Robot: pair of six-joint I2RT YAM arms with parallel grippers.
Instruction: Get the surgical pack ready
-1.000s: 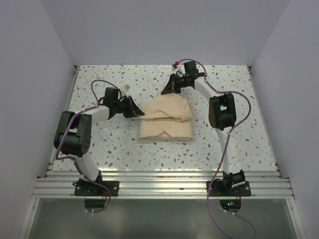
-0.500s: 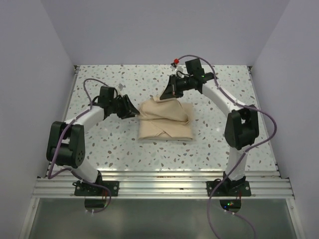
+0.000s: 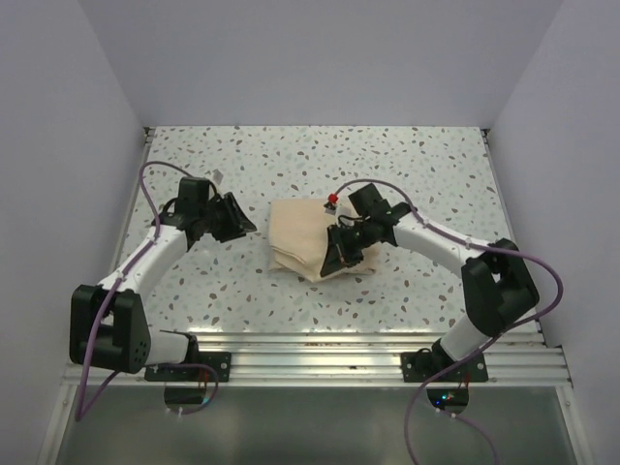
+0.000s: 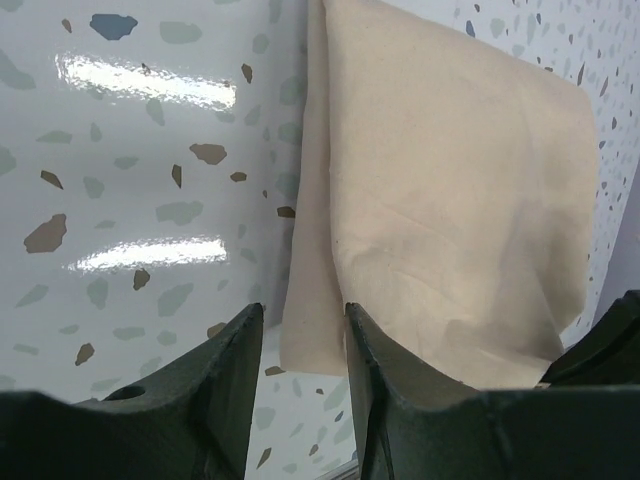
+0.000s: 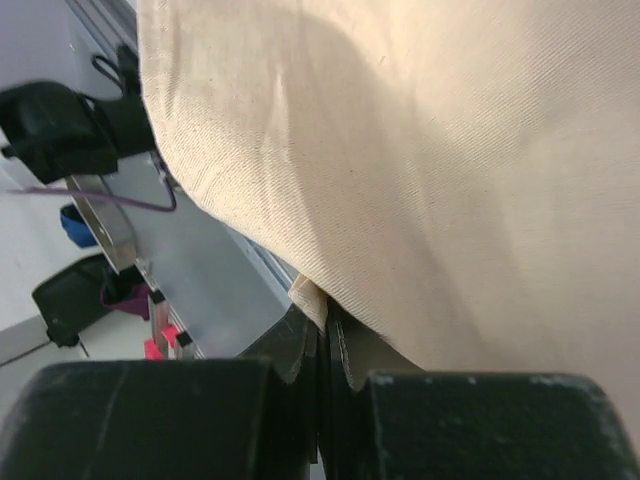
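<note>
Lying pinched in the right end effector: tan cloth.

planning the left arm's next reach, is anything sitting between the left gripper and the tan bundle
Nothing visible does: only bare speckled table lies between the open left gripper and the tan bundle.
</note>
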